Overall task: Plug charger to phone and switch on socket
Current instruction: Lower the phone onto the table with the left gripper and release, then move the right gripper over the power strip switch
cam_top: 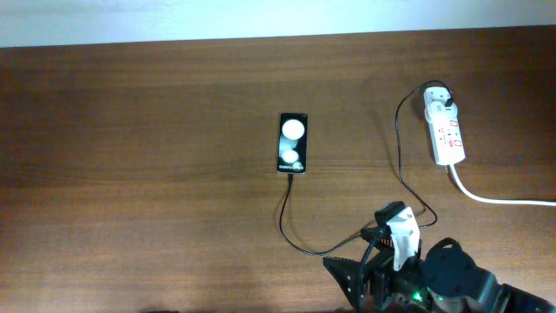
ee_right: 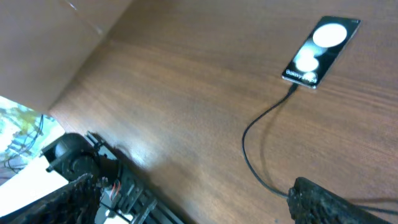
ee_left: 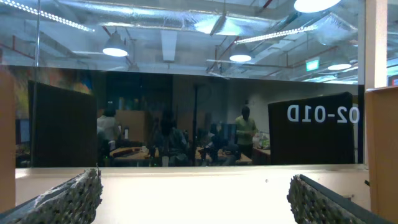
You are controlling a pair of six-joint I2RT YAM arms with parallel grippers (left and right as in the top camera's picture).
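Observation:
The black phone [cam_top: 293, 143] lies face up mid-table, with two white blobs on its face. The charger's thin black cable [cam_top: 287, 217] runs from the phone's near end, loops toward me and goes up to its white plug head [cam_top: 439, 100], which sits in the white socket [cam_top: 447, 135] at the right. The right wrist view shows the phone [ee_right: 320, 50] with the cable [ee_right: 249, 149] at its end. My right gripper [ee_right: 193, 193] is open and empty, well above the table's near edge [cam_top: 356, 278]. My left gripper [ee_left: 196, 186] is open and empty, pointing out at the room.
The socket's thick white cord [cam_top: 495, 198] trails off to the right edge. A black arm base [ee_right: 71, 158] shows at the lower left of the right wrist view. Bare wooden table [cam_top: 130, 174] lies left of the phone.

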